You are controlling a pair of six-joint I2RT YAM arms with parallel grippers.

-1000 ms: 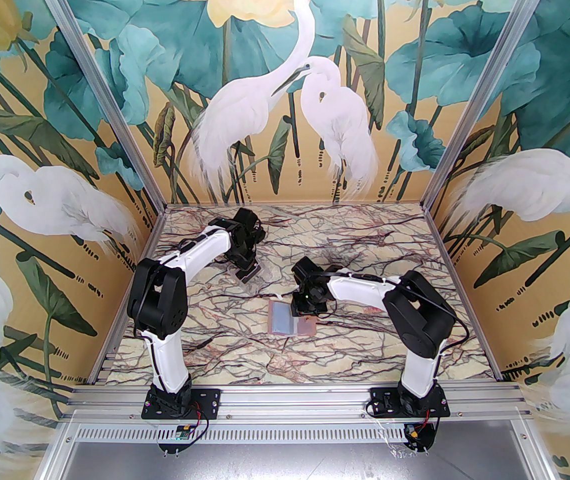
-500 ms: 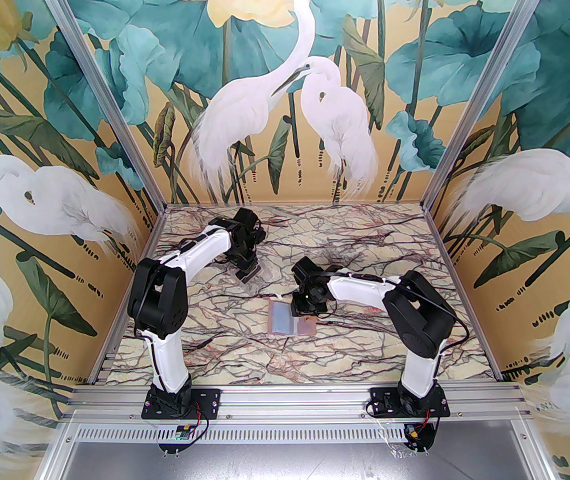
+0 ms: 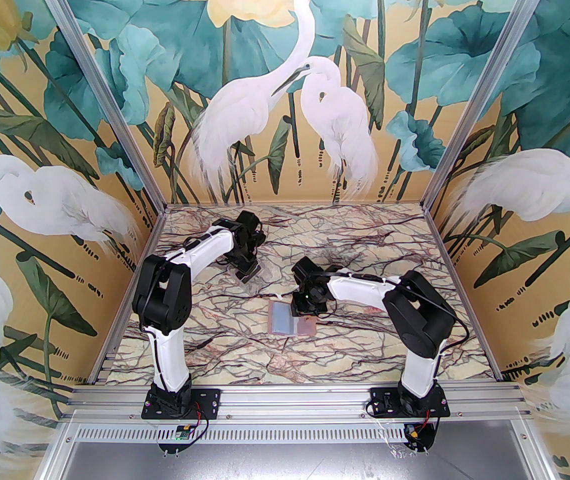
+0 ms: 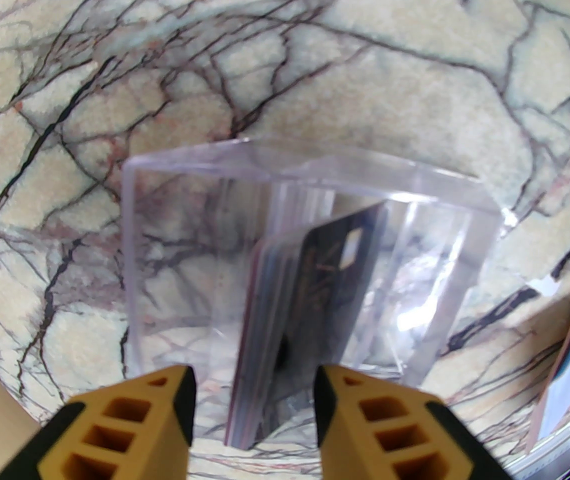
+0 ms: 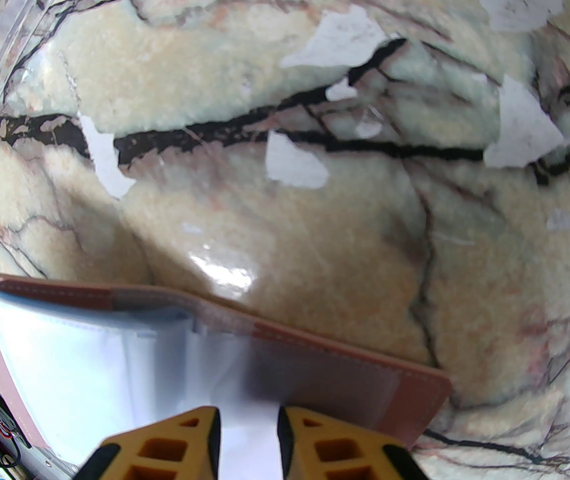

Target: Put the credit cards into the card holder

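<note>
left fingers [image 4: 135, 413] widened | black card [image 4: 330, 278] gold lettering, seemingly illegible

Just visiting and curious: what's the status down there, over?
Left gripper open, straddling the credit cards upright in the clear box. Right gripper pinching a sleeve of the open card holder. Nothing blocking.

I find the clear box [image 3: 250, 274] on the bench [image 3: 365, 248], behind and left of the card holder [image 3: 287, 324], credit cards [image 4: 310, 298] standing on edge in the box, left tool [image 4: 255, 393] at their near edge, right tool [image 5: 248, 433] over the card holder
</note>
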